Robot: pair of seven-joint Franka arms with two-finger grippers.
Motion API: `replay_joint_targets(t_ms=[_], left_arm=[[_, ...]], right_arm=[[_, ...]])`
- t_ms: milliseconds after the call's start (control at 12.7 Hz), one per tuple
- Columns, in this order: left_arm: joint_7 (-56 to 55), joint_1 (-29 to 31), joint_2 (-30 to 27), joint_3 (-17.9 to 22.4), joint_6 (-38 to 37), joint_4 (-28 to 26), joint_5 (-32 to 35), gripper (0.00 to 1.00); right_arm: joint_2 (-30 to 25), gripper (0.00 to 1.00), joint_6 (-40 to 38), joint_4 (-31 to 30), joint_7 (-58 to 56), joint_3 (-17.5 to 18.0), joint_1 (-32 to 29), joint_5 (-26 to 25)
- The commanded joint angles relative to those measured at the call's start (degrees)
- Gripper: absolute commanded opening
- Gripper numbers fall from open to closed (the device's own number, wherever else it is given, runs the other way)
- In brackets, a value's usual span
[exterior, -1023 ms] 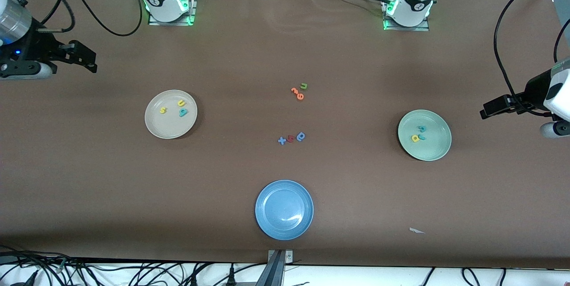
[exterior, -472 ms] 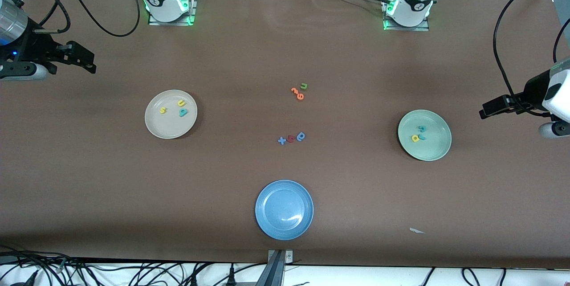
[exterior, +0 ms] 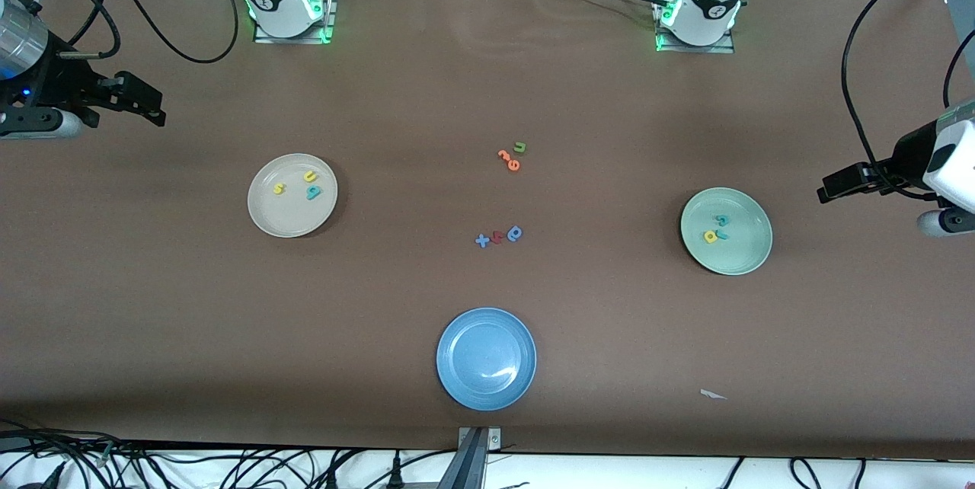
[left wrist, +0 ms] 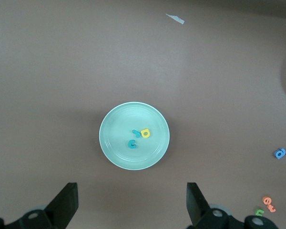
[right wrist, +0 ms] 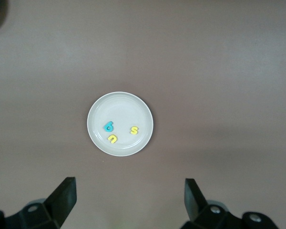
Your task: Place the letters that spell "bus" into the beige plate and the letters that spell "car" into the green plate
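Note:
The beige plate (exterior: 263, 215) holds a yellow s (exterior: 279, 188), a yellow u (exterior: 309, 176) and a teal b (exterior: 314, 192). In the right wrist view the beige plate (right wrist: 128, 105) shows the b (right wrist: 108, 127), u (right wrist: 113, 139) and s (right wrist: 134, 130). The green plate (exterior: 750, 257) holds a teal c (exterior: 721, 220), a yellow a (exterior: 711, 237) and a teal r (exterior: 722, 234). The same green plate (left wrist: 117, 129) appears in the left wrist view. My right gripper (exterior: 148, 104) hangs open and empty over bare table at the right arm's end. At the left arm's end my left gripper (exterior: 838, 188) hangs the same way.
A blue plate (exterior: 486, 359) stands nearest the front camera. Mid-table lie two orange letters (exterior: 509, 160) with a green u (exterior: 520, 147), and a row of blue and red pieces (exterior: 499, 236). A white scrap (exterior: 712, 394) lies near the front edge.
Both arms have hardly moved. Plates and letters have not moved.

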Motion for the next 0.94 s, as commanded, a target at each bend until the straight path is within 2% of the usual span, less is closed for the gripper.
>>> replay_joint_targets(t_ms=[0,866], left_arm=[[1.25,0.14,-0.94,0.09,0.16,-0.83,-1.18,1.0],[0.55,-0.39,-0.5,-0.09,-0.02,-1.09,-1.18,1.0]], right_arm=[[-0.3,1.0,0.11,-0.01,0.76,-0.47,0.2,1.08],[-0.13,1.0,-0.15,0.07,1.29,-0.38,0.29,0.99]])
